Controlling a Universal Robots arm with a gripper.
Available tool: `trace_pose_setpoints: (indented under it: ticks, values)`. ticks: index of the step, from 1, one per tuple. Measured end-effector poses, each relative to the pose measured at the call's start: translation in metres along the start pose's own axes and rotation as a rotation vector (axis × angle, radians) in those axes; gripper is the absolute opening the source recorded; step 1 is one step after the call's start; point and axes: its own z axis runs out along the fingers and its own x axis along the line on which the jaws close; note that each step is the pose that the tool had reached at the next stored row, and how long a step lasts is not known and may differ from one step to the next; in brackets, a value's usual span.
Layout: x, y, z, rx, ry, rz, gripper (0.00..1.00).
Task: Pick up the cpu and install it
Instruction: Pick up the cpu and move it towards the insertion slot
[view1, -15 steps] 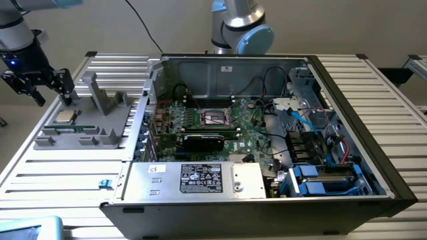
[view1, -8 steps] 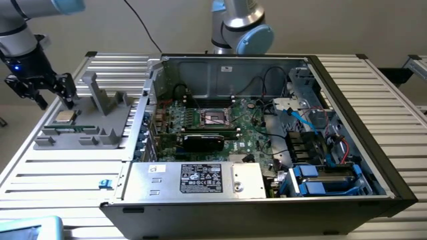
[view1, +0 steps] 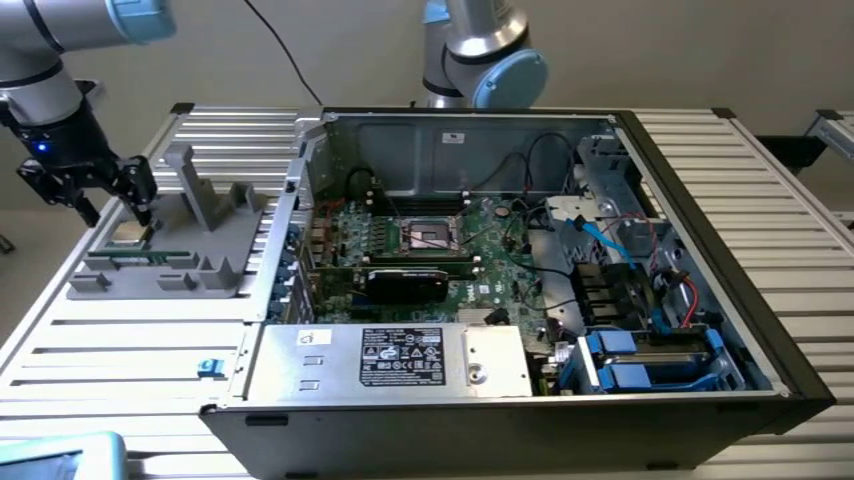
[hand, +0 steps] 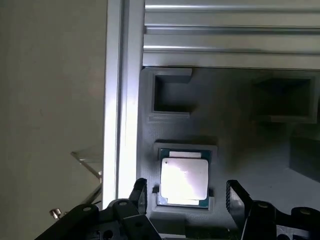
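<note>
Hand (view1: 115, 212) open over grey holder (view1: 200, 250).
Cpu (hand: 183, 178) lies flat in a holder recess, shiny top up; fingers (hand: 235, 194) stand wide, just above the holder at that recess, gripping nothing.

Silver-grey arm (view1: 34, 75), pale blue joint caps (view1: 140, 18), black jaws, blue light (view1: 42, 149).

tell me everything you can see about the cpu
The cpu is a small flat square chip with a shiny silver metal top that glares with reflected light and a thin greenish-tan rim. It lies flat, top up, seated in a recess of the grey holder. The open claw hangs over it with a finger on each side, apparently not touching it.
</note>
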Motion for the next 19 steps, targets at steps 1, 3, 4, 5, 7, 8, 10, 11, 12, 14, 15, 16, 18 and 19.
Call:
trace_pose_setpoints:
  ticks: [1,3,4,5,7,8,10,11,12,14,15,16,18,19]
  values:
    - [0.000,0.0000,0.0000,0.0000,0.0000,0.000,0.74]
    - [0.000,0.0000,0.0000,0.0000,0.0001,0.000,0.74]
    - [0.000,0.0000,0.0001,0.0000,0.0002,0.000,0.74]
    - [0.000,0.0000,0.0008,-0.0003,-0.0002,0.000,0.74]
    - [0.000,-0.0001,0.0035,-0.0045,-0.0002,0.000,0.74]
    - [0.000,-0.0001,0.0051,-0.0070,-0.0002,0.000,0.74]
    - [0.000,-0.0001,0.0081,-0.0106,0.0004,0.000,0.74]
    - [0.000,-0.0001,0.0093,-0.0124,0.0015,0.000,0.74]
    - [0.000,-0.0002,0.0102,-0.0147,0.0036,0.000,0.74]
    - [0.000,-0.0002,0.0117,-0.0194,0.0098,0.000,0.74]
    - [0.000,-0.0002,0.0126,-0.0216,0.0123,0.000,0.74]
    - [0.000,-0.0002,0.0136,-0.0231,0.0134,0.000,0.74]
    - [0.000,-0.0002,0.0143,-0.0235,0.0136,0.000,0.74]
    - [0.000,-0.0002,0.0143,-0.0236,0.0137,0.000,0.74]
